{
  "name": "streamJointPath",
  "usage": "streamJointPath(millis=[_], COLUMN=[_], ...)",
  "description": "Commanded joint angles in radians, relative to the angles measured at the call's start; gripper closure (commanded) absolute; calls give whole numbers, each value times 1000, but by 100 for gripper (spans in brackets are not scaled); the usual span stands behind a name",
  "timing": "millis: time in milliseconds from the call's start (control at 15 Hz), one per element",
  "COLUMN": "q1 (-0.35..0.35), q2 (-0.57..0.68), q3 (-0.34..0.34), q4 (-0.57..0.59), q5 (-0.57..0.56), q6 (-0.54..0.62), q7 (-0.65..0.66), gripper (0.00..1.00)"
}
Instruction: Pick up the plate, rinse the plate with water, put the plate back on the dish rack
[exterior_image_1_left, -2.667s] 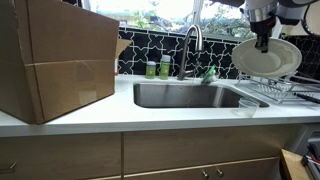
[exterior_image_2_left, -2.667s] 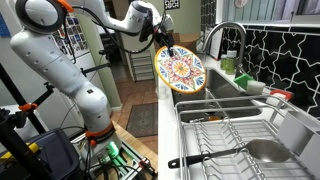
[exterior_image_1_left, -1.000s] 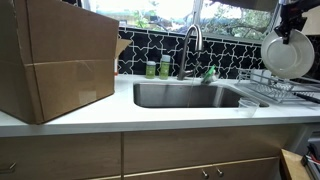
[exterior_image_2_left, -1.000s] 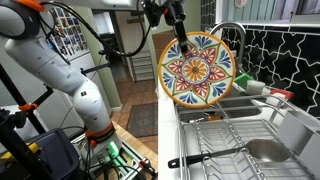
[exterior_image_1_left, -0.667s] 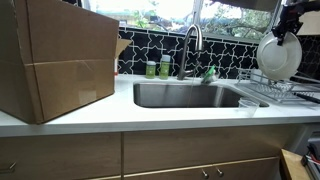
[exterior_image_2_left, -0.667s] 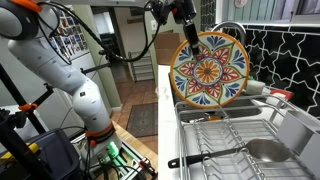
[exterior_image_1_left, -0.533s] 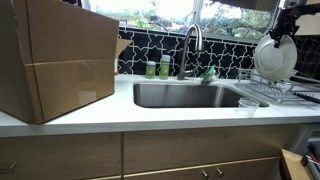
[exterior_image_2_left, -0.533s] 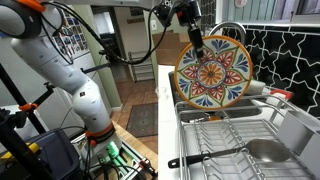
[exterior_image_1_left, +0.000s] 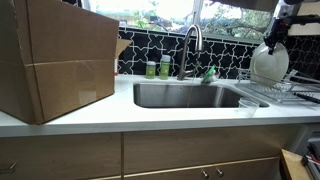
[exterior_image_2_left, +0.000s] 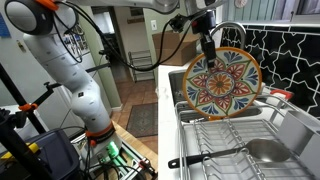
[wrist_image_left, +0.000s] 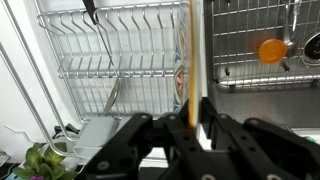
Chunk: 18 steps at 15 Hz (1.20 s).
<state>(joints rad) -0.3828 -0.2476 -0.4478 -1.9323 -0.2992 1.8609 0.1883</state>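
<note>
In an exterior view, the pincer (exterior_image_1_left: 274, 40) pinches the top rim of the plate (exterior_image_1_left: 270, 64). The plate hangs upright, white back showing, above the dish rack (exterior_image_1_left: 268, 90) beside the sink (exterior_image_1_left: 190, 96).

In an exterior view, the plate (exterior_image_2_left: 222, 84) shows a colourful patterned face.

In the wrist view, the plate (wrist_image_left: 196, 45) stands edge-on in the pincer (wrist_image_left: 197, 120), with the rack wires (wrist_image_left: 120, 50) beyond.

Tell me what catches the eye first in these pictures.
The round plate with a bright multicoloured star pattern stands out. It is held upright by its top rim in the black gripper, above the silvery wire dish rack. A large brown cardboard box stands on the white counter, across the steel sink from the rack.
</note>
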Motion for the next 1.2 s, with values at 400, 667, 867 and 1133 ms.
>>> streamJointPath(millis=[400,667,867,1133], q1=[-56,-63,-62,-61], q2=[31,36,35,43], q3=[-22,-27,-30,-32], q4=[39,30,12,4], q5=[60,71,95,100], q6=[6,15,35,37], q7=[-55,-60,-73,-103], gripper=[97,97,97,97])
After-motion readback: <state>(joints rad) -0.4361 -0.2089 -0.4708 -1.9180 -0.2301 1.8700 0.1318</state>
